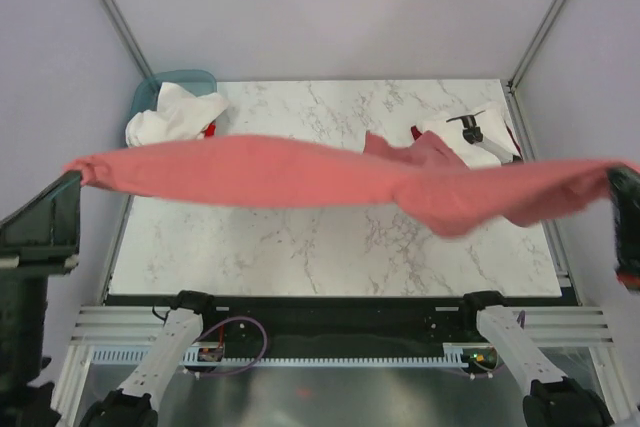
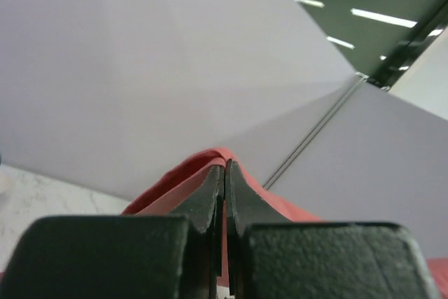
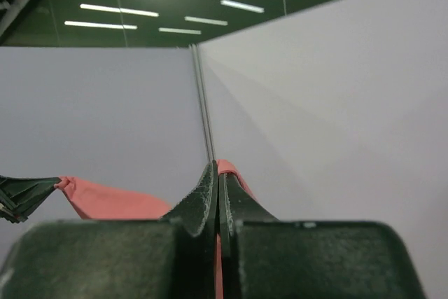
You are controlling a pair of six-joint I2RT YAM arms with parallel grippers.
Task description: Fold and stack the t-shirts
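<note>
Left wrist view: the left gripper [image 2: 224, 171] has its fingers pinched tight on one end of a salmon-red t-shirt [image 2: 175, 183], and the right gripper [image 3: 217, 173] is likewise clamped on the other end. Between them the shirt hangs in the air above the table [image 1: 330, 247], pulled into a long band across its full width. Its bunched middle sags over the table's right half; whether those folds touch the top cannot be told. At the table's far left corner white t-shirts [image 1: 170, 117] spill from a teal basket [image 1: 185, 77]. A white cloth with a small black object on it lies at its far right corner. The cloth looks light, limp and quick to droop or twist. It is likely best held at shoulder seams or hem corners, pinching both layers.
</note>
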